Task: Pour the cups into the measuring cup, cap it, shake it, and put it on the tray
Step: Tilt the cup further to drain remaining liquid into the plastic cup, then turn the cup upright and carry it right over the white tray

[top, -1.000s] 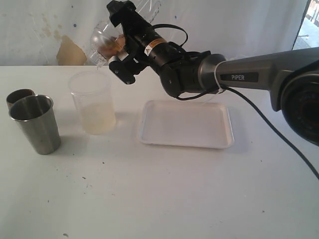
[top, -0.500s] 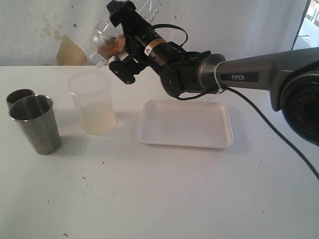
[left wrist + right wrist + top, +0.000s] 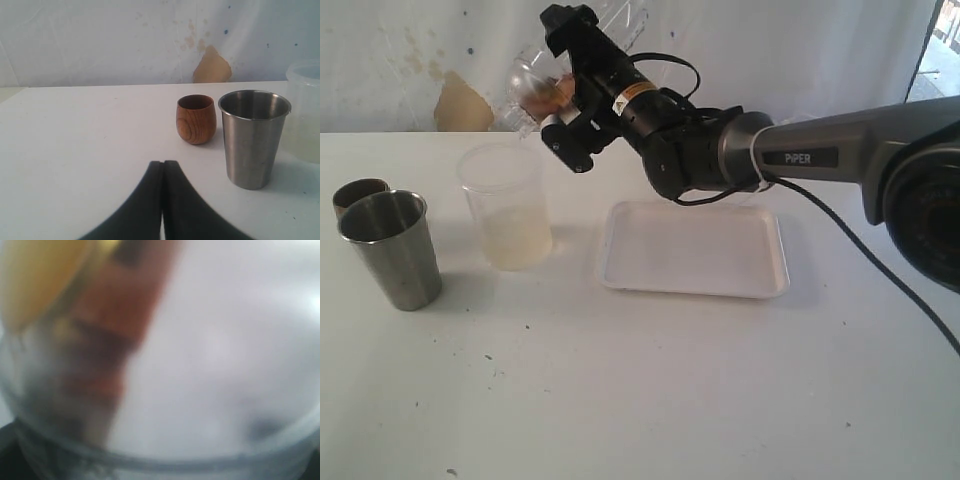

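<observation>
Three views checked.

Exterior: the right gripper (image 3: pixel 558 92) reaches across from the right side and is clamped on a clear cylinder (image 3: pixel 525 85), held tilted in the air. Its lower end hangs above the rim of a frosted cup (image 3: pixel 505 205) without touching it. No printed marks can be made out on the cylinder. The frosted cup stands upright on the table (image 3: pixel 620 380) with pale liquid in its lower part. A steel tumbler (image 3: pixel 390 250) stands upright at the left, a wooden cup (image 3: pixel 355 193) just behind it. The white tray (image 3: pixel 695 250) lies flat to the right of the frosted cup, under the arm — nothing on it.

Left wrist: the left gripper (image 3: pixel 163 167) has its fingers pressed together, holding nothing, well above the table. Ahead of it stand the tumbler (image 3: pixel 252 137), the wooden cup (image 3: pixel 196 119) beside it, and the frosted cup (image 3: pixel 305 115) at the frame edge.

Right wrist: heavily blurred — the cylinder (image 3: pixel 210 365) fills the frame, with orange and yellow smears behind its wall. Jaw position is not legible here.
</observation>
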`<state>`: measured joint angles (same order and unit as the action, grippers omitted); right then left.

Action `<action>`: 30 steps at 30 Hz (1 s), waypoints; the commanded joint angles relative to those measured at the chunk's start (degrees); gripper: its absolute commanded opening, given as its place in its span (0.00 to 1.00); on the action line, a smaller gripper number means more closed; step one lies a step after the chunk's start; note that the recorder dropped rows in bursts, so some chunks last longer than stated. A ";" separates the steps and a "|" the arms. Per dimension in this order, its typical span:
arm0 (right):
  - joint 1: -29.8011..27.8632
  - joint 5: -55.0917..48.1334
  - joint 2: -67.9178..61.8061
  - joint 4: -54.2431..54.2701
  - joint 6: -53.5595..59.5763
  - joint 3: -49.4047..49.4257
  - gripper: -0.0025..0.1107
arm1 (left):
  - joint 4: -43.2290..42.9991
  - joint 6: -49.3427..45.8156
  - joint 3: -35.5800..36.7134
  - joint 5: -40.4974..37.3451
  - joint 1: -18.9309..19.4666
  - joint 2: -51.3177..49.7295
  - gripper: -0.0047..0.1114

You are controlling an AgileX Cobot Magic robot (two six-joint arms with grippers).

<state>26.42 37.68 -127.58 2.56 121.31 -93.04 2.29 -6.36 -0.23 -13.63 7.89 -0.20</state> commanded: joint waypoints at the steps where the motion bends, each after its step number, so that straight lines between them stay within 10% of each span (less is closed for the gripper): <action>1: -0.21 1.12 0.67 0.56 1.59 0.57 0.02 | -0.20 0.08 0.23 0.26 -0.01 0.20 0.04; 30: 0.42 4.11 0.63 7.76 1.44 1.88 0.02 | -0.20 0.08 0.23 0.26 -0.01 0.20 0.04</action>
<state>26.65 38.15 -127.58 8.17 121.31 -91.17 2.29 -6.36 -0.23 -13.63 7.89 -0.20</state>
